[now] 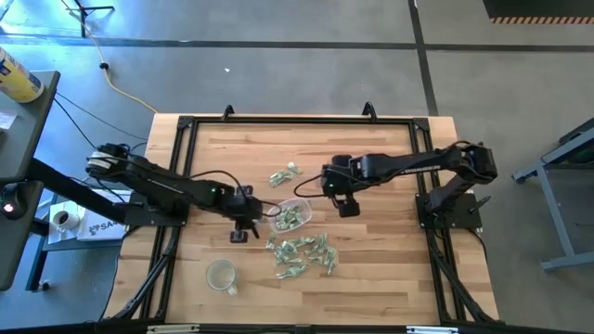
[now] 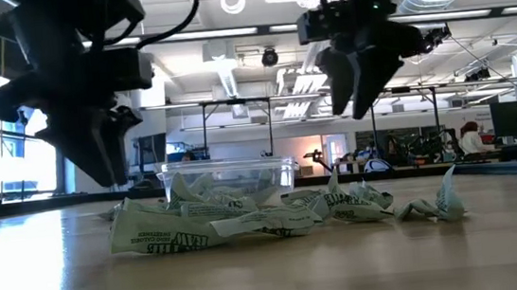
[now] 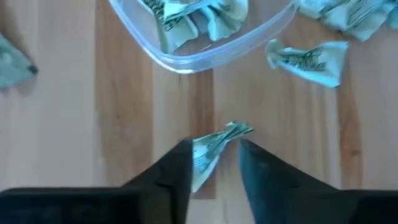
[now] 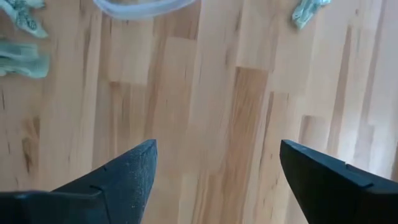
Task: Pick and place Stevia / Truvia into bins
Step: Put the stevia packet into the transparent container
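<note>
The clear tub (image 1: 292, 215) sits mid-table with several green-and-white sachets (image 3: 186, 15) inside it. More sachets lie loose on the wood in a pile (image 1: 302, 252) on its near side, and a few more (image 1: 285, 173) on its far side. My left gripper (image 1: 244, 232) hovers just left of the tub, partly open above one sachet (image 3: 214, 149). My right gripper (image 1: 346, 208) hangs open over bare wood to the right of the tub, touching nothing. In the low view the tub (image 2: 228, 172) stands behind the pile (image 2: 209, 221). My left gripper has one crumpled sachet below its two fingers, not holding it. The fingers come from above, pointing down. The sachet lies on the wood below the fingertips, its twisted end toward the tub.
A round clear cup (image 1: 221, 276) stands near the table's near-left corner. A black frame (image 1: 297, 118) runs around the wooden top. One loose sachet (image 3: 311, 59) lies on the wood beside the tub's rim (image 3: 186, 59).
</note>
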